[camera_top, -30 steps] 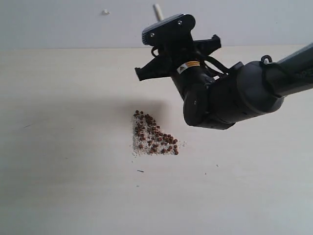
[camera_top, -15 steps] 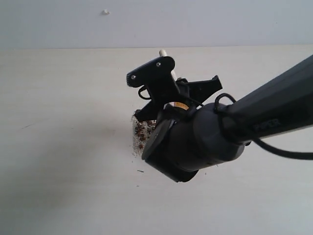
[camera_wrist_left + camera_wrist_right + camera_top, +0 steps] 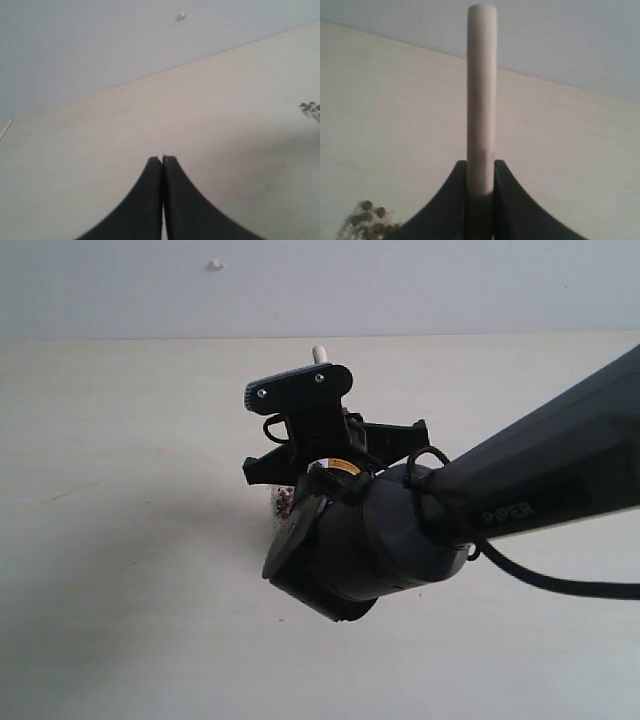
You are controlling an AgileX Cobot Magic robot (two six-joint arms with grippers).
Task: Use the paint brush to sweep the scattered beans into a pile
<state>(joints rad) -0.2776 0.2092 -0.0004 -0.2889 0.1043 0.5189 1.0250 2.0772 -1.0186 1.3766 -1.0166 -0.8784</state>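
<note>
Over mid-surface, the right arm (image 3: 400,540) reaches in from the right. Its bulk covers most of the pile (image 3: 283,506). In the exterior view only a sliver of reddish-brown and whitish grit shows at the arm's left edge. How tight the heap is cannot be read with the arm in front.

The right gripper (image 3: 480,167) is narrowly parted, with both fingers clamped against the sides of the paint brush (image 3: 481,90). The pale wooden handle stands straight up out of the grip. Its rounded end pokes above the wrist in the exterior view. Ferrule and bristles are hidden below the gripper in every view, so I cannot tell whether the bristles touch the surface (image 3: 130,560).

The hold is on the handle with the bristle end down. Presumably this is so the wide edge can be dragged across the surface and push grains ahead of it. Judging by how the arm stands right above the heap, the brush is at or close to the gathered material.

In the right wrist view a small clump of beans (image 3: 369,219) lies near the gripper, off to one side of the handle line. No strays are visible elsewhere on the open surface.

The left gripper (image 3: 162,161) has its fingers pressed together with nothing between them. It hangs over bare surface, well apart from the heap. A few grains just show at the edge of its own view. It is likely parked aside to leave the sweeping arm room.
</note>
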